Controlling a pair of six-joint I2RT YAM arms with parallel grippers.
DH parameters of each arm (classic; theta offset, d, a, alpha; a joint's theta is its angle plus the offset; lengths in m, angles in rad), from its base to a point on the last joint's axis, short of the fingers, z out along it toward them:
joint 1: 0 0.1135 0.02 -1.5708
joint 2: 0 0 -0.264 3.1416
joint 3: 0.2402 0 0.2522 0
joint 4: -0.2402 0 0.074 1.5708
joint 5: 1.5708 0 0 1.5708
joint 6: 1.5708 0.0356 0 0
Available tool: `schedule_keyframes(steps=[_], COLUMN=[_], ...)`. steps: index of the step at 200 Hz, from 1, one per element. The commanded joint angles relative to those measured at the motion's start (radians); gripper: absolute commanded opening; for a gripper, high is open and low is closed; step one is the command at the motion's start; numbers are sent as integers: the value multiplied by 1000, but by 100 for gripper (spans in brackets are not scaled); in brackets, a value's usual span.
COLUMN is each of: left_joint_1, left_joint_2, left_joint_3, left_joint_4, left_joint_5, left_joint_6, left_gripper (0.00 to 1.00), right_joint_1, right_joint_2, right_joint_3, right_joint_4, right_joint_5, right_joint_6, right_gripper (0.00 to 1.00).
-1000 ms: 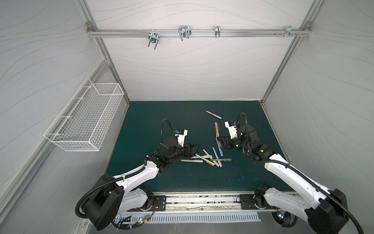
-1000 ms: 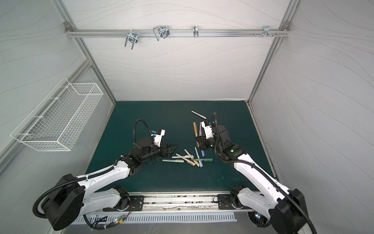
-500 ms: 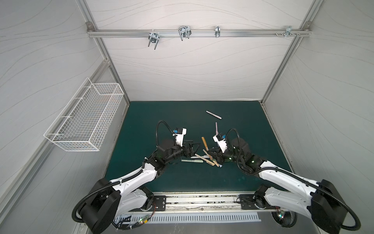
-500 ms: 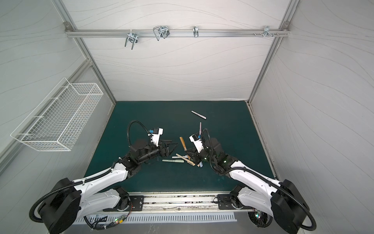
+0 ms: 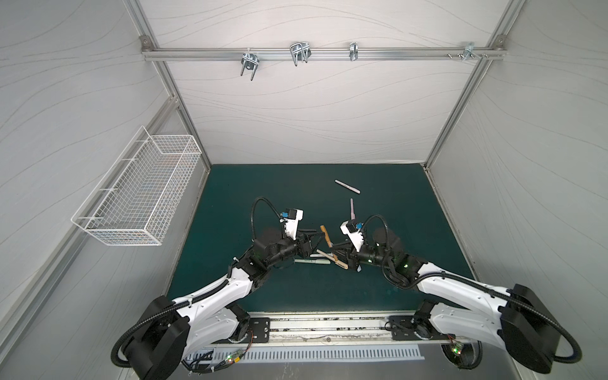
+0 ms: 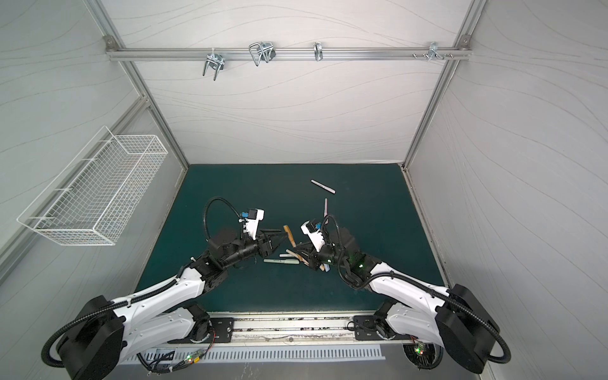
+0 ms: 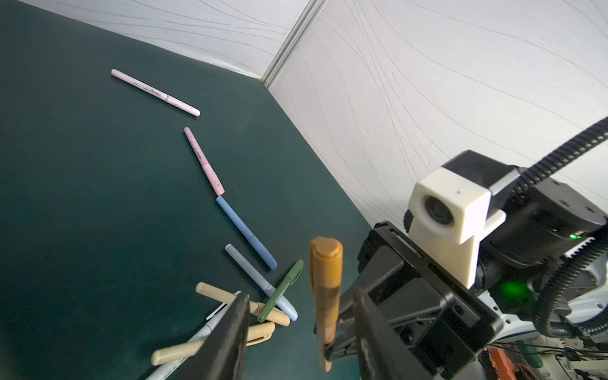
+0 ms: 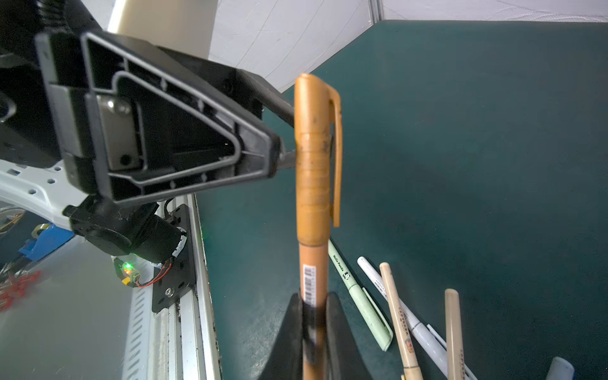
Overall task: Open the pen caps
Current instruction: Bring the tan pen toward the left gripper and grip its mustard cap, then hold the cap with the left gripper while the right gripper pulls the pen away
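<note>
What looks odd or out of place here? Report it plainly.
The orange-brown plastic pen clamped in the right gripper looks smudged with dark marks on its clipped cap. One pale pink plastic pen lies alone, well behind the crossed pile of pastel pens. Nothing looks broken or spilled.

The white-and-black left arm (image 5: pixel 210 296) and right arm (image 5: pixel 460 289) meet over the table's (image 5: pixel 263 197) middle, the right gripper (image 8: pixel 314 302) clamped on a slim orange plastic pen (image 8: pixel 314 269), the left gripper (image 7: pixel 299 296) parted astride its orange cap (image 8: pixel 312 148).
</note>
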Motion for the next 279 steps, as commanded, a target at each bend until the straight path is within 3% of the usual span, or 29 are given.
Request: schedule_keyframes(steps=[1,34,105,153,177,207,259,279], left_joint_1=[-9,-14,-41,-41,-41,-41,-41,-41], left_joint_2=[-25,-4,5,9,9,-7,-19,-25], left_joint_3=[20,25,31,31,32,31,11,6], left_joint_4=[24,27,48,41,43,33,77,90], left_joint_5=[2,9,21,13,21,23,69,89], left_joint_6=[18,14,12,9,11,24,47,50], left_gripper=[50,44,41,28,16,5,0,0], right_joint_1=[8,13,27,42,44,43,33,20], right_joint_2=[6,8,70,70,65,48,20,41], right_joint_3=[-6,-10,3,3,3,8,10,18], right_joint_4=[64,82,119,124,120,92,70,85], right_joint_5=[-24,-29,-90,-94,-84,-83,-147,-200], right_joint_6=[-22,-30,-40,-51,-56,-78,-82,-55], right_gripper=[0,0,0,0,0,27,44,44])
